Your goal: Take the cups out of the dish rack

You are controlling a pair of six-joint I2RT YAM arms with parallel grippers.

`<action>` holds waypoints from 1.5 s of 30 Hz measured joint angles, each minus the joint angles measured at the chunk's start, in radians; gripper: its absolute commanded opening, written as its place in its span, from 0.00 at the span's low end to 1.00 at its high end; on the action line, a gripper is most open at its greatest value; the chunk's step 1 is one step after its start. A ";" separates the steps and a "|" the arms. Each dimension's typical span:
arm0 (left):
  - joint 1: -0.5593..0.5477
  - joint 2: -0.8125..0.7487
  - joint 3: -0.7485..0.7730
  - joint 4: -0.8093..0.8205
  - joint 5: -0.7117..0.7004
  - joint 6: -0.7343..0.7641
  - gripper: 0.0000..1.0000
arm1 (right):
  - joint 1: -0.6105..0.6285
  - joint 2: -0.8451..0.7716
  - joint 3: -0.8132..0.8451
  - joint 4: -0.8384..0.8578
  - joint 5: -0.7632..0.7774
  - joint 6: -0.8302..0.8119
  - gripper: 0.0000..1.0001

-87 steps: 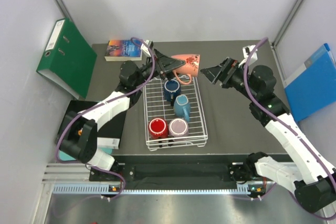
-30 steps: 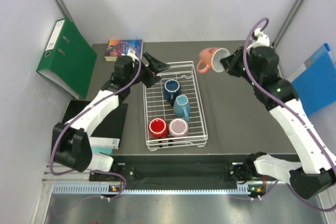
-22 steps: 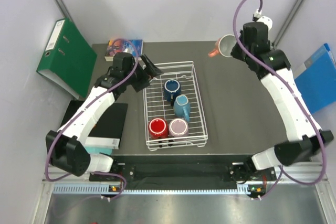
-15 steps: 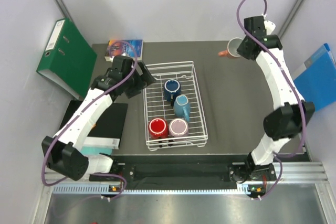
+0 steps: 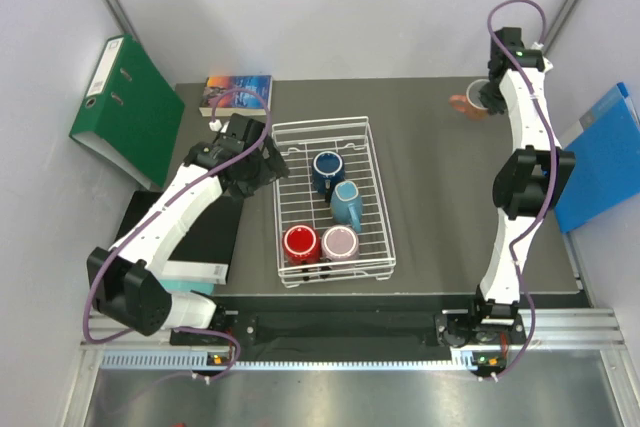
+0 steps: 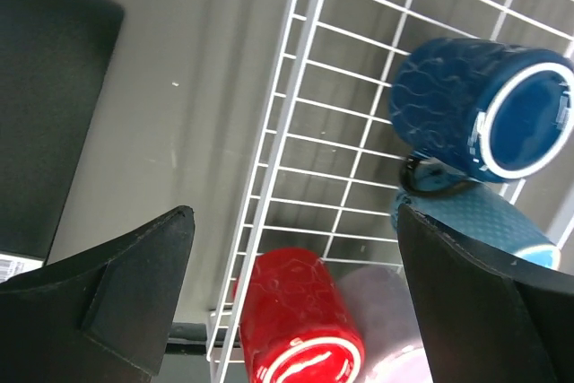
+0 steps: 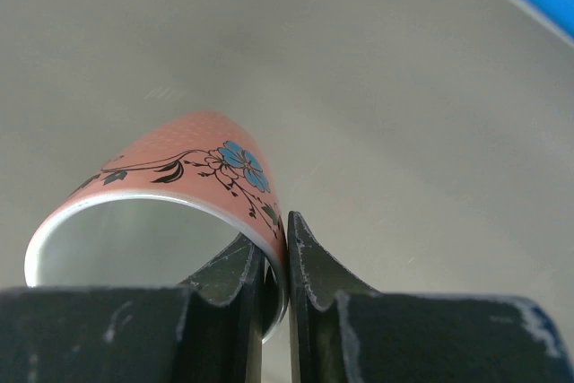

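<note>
With the right fingers (image 7: 309, 266) pinching the rim of the salmon-pink flowered ceramic mug (image 7: 179, 168), I lower it level onto the dark worktop (image 7: 386, 87) before releasing; the left fingers (image 6: 134, 284) stand spread.

The salmon-pink mug (image 7: 193, 145) is showing a blue flower on black stems; the dark blue mug (image 5: 326, 169), teal mug (image 5: 347, 207), red mug (image 5: 299, 242) and mauve mug (image 5: 339, 243) are gleaming.

A robot lab cell: bare white walls (image 5: 330, 7), metal rail (image 5: 330, 359), dark table (image 5: 440, 197) (green binder (image 5: 125, 107) alongside).
</note>
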 measured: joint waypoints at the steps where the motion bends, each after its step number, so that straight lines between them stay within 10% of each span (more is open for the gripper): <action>1: 0.000 0.011 0.000 -0.003 -0.006 0.000 0.99 | -0.019 0.015 0.001 -0.007 0.001 0.005 0.00; 34: 0.000 0.133 -0.022 -0.005 0.048 -0.059 0.97 | -0.178 0.217 0.035 0.003 -0.075 -0.151 0.00; 45: -0.014 0.134 -0.022 -0.003 0.052 -0.060 0.97 | -0.177 0.217 -0.005 0.055 -0.114 -0.166 0.33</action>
